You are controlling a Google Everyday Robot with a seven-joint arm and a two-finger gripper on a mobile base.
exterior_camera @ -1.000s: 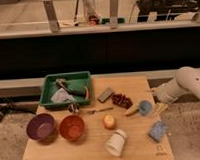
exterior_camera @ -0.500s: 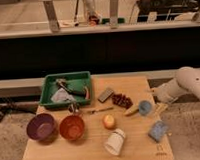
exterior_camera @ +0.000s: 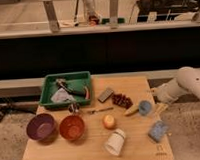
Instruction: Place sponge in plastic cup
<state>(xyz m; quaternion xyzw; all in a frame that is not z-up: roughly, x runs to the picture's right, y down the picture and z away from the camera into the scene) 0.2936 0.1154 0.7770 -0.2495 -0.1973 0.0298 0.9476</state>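
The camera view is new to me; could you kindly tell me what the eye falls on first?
The green tray at the back left of the table stands out, with a purple bowl and an orange bowl side by side in front of it. A white arm reaches in from the right, its gripper at the table's right edge. The white cup sits front centre, the blue-grey sponge to its right.

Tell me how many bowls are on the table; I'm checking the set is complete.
2. A purple bowl sits at the table's front left, an orange bowl just right of it. The green tray's clutter might hide another. The gripper is at the table's right edge.
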